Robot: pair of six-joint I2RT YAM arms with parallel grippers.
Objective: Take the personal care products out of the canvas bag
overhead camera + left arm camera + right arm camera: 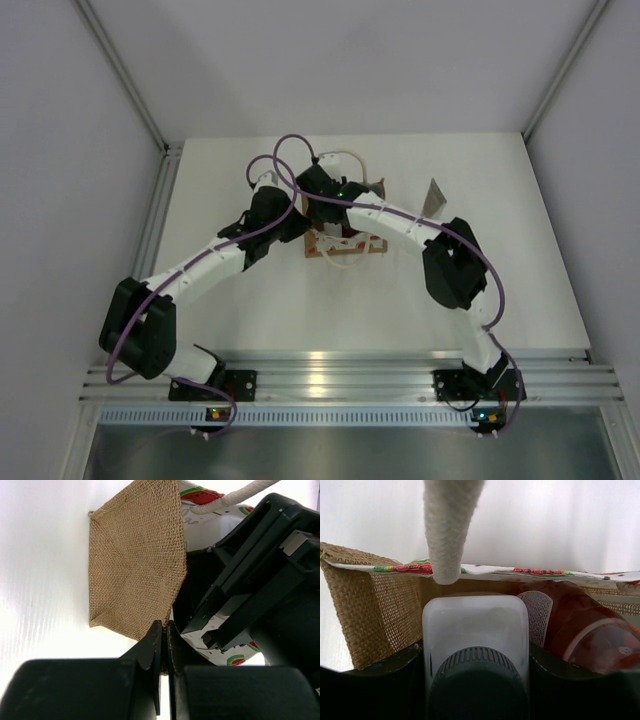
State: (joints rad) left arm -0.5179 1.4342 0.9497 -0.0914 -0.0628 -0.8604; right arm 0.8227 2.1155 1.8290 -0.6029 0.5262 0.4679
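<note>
The canvas bag [347,245] lies at the table's middle, tan weave with a white-and-red patterned front [135,565]. My left gripper [165,627] is shut on the bag's woven edge; in the top view it [292,216] sits at the bag's left side. My right gripper [326,205] reaches into the bag's mouth. In the right wrist view it [476,650] is shut on the pale translucent bottle [475,622] with the dark grey cap [477,680]. The red bottle [580,625] lies beside it inside the bag. The white-grey squeeze tube [433,196] lies on the table to the right.
A cream rope handle [451,525] hangs across the bag's mouth just above the pale bottle. Another rope loop [340,158] lies behind the bag. White walls enclose the table on three sides. The right arm's black wrist [260,580] crowds the bag's opening.
</note>
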